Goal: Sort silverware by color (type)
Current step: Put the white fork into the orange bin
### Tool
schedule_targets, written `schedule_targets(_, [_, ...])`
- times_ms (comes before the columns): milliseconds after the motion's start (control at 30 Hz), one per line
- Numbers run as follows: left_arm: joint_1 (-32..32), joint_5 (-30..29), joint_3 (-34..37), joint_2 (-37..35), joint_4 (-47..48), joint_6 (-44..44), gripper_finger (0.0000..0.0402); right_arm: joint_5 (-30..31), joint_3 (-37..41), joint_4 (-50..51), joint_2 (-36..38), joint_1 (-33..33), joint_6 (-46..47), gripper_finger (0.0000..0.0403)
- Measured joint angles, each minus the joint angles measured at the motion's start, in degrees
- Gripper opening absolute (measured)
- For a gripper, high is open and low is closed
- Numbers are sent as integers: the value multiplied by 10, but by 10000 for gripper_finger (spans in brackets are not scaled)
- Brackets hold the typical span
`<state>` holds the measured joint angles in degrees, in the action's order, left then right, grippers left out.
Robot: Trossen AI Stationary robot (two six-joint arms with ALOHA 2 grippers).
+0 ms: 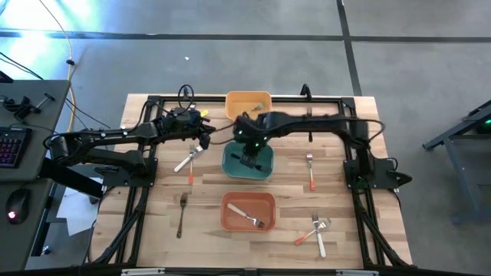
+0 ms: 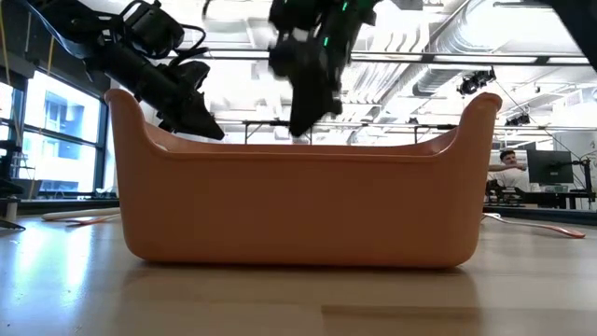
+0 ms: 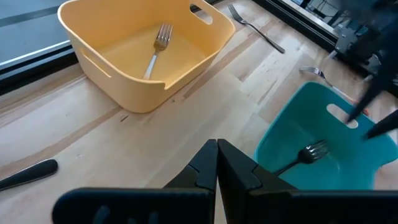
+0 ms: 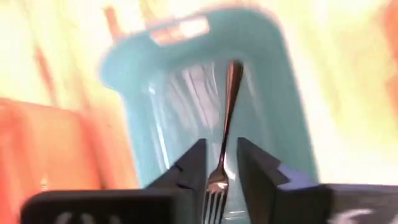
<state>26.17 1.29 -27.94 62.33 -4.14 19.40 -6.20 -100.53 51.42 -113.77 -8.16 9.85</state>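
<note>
your right tool hangs over the teal bin in the middle of the surface. its fingers stand a little spread, and a metal fork lies between them — head toward the camera in the right wrist view, handle running away along the bin's floor. whether the fingers touch the fork i cannot tell.

your left tool is pressed together and holds nothing; it hovers just beside the teal bin, on the side of the yellow bin. in the yellow bin you see one fork with a silver handle.

the orange bin at the near side has a white-handled fork in it.

the other forks lie loose on the surface — a white one and a red-orange one near the left arm, a black fork nearer the front edge, a red-orange fork on the right, and a crossed pair beside the orange bin.
</note>
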Motion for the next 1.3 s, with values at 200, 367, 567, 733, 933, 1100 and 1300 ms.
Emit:
schedule_targets(200, [0, 0, 0, 0, 0, 0, 0, 29, 1, -18, 89, -3, -72, 13])
schedule_targets(367, [0, 1, 0, 0, 0, -15, 0, 41, 70, -147, 144, -8, -85, 2])
schedule_targets(567, [13, 19, 0, 0, 0, -15, 0, 10, 272, -390, 228, -9, -18, 1])
schedule_targets(733, [57, 45, -15, 0, 45, -5, 0, 23, 400, -493, 319, -9, 68, 0])
schedule_targets(933, [125, 86, -71, 0, 164, -73, 0, 87, 463, -478, 429, -9, 93, 0])
schedule_targets(1100, [175, 108, -113, 19, 245, -122, 0, 142, 471, -426, 495, -9, 91, 0])
schedule_targets(1300, [209, 154, -145, 68, 324, -140, 1, 170, 472, -370, 538, -9, 82, 0])
